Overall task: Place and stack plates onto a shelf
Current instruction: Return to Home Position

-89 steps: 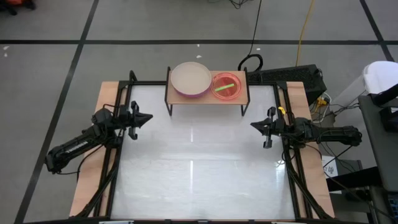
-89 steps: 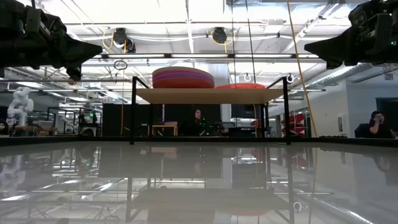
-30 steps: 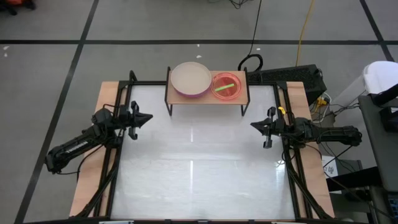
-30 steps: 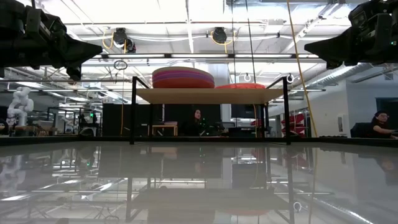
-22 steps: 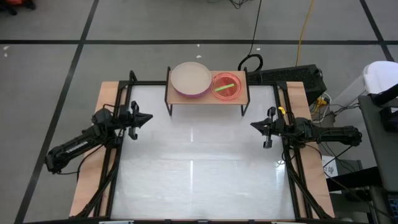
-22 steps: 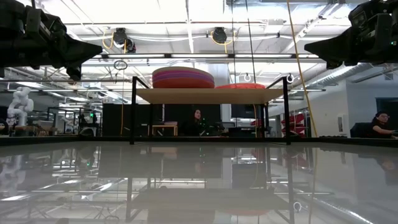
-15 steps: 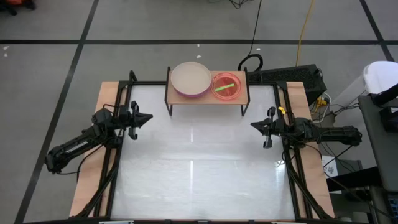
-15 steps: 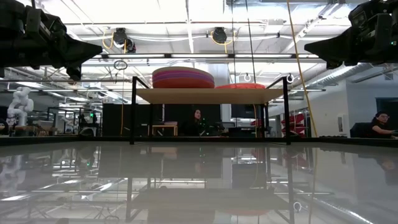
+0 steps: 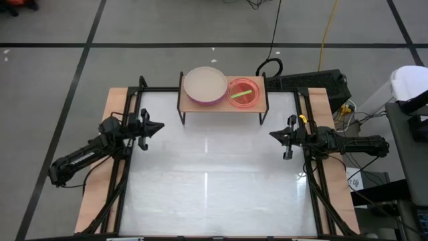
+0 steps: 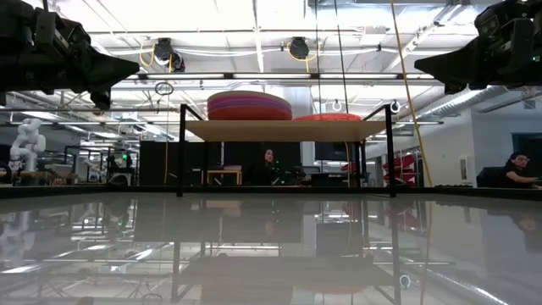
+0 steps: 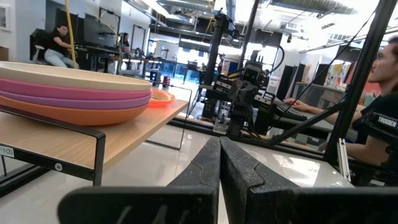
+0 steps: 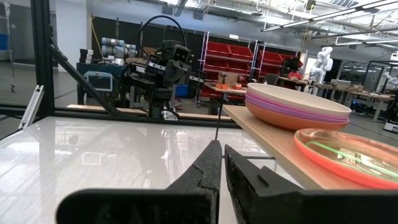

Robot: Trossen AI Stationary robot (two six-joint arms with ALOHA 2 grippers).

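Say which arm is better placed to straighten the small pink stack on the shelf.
Right, probably. The right gripper hangs nearer the small pink stack on the right half of the shelf; the left gripper sits nearer the large stack.

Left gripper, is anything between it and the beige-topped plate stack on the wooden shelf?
Nothing visible: only bare white table top lies between the shut left gripper and the beige-topped stack of large round plates on the light-wood shelf.

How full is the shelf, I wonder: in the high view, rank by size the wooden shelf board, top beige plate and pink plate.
Largest: light-wood shelf board.
Next: round beige plastic plate.
Smallest: round translucent pink plate.
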